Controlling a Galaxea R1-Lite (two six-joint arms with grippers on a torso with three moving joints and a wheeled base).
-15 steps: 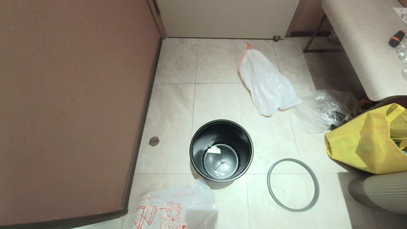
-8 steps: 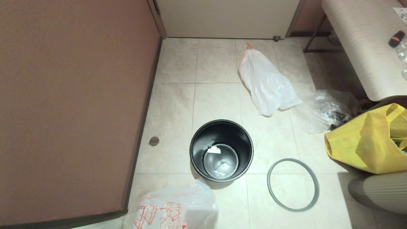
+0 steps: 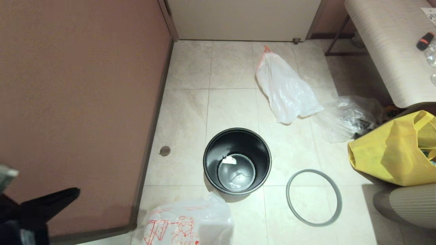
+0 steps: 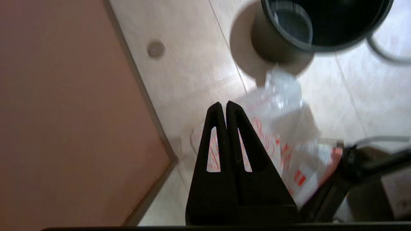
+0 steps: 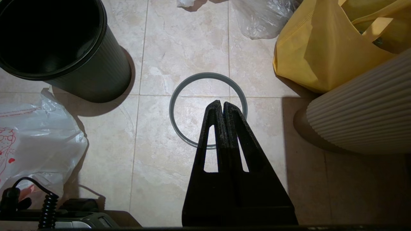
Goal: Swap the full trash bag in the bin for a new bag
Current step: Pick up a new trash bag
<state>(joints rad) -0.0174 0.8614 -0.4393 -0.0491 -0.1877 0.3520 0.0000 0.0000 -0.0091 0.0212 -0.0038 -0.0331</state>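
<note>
Entering lower left: left gripper (image 3: 73, 192)

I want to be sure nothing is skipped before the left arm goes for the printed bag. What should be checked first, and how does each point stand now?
1. The bin holds no bag: ok, only small scraps lie on its bottom.
2. The full trash bag is out of the way: ok, it lies on the floor beyond the bin.
3. The grey hoop is off the rim: ok, flat on the tiles beside the bin.
4. The new bag is free to take: ok, crumpled on the floor in front of the bin.
5. The left gripper is open for a grasp: not ok, shut above the new bag.
</note>
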